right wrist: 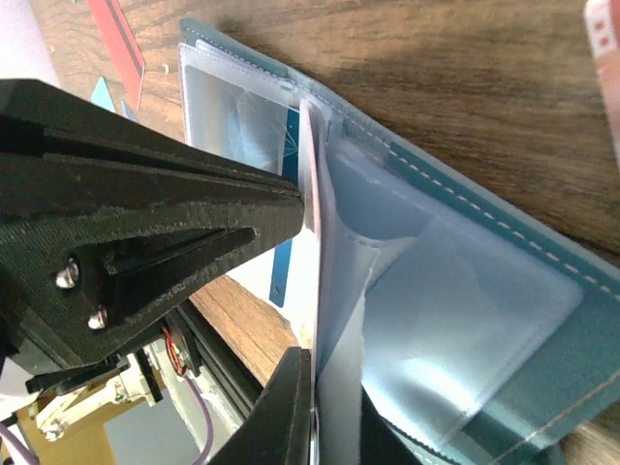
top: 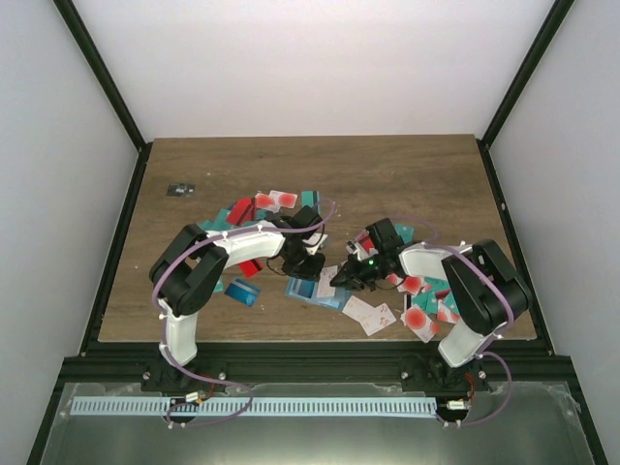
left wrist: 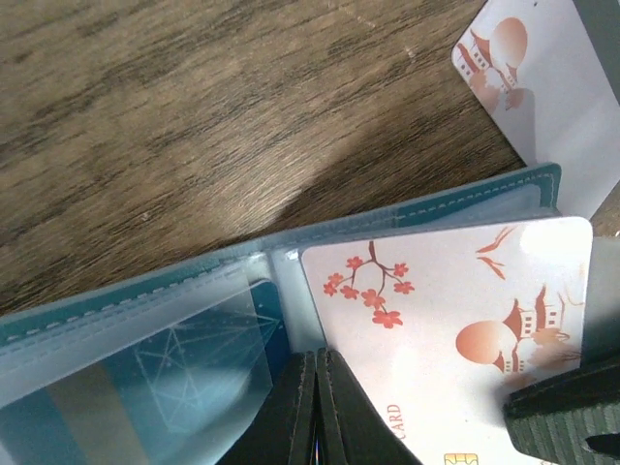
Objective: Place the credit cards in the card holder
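Note:
The teal card holder (top: 302,289) lies open on the wood between the two arms, its clear pockets (right wrist: 465,320) facing up. A teal card (left wrist: 126,387) sits inside a left pocket. My left gripper (top: 310,263) is shut, and its tips (left wrist: 317,356) press on the holder's middle fold. My right gripper (top: 351,276) is shut on the edge of a white credit card (left wrist: 455,329) printed with red blossoms and a pagoda. That card lies over the holder's right half, at the mouth of a pocket, and shows edge-on (right wrist: 312,203) in the right wrist view.
Loose cards lie scattered: red, white and teal ones (top: 262,205) behind the left arm, a blue one (top: 244,293) at front left, several (top: 426,295) under the right arm, white ones (top: 373,315) near the front edge. A small black item (top: 180,189) lies far left.

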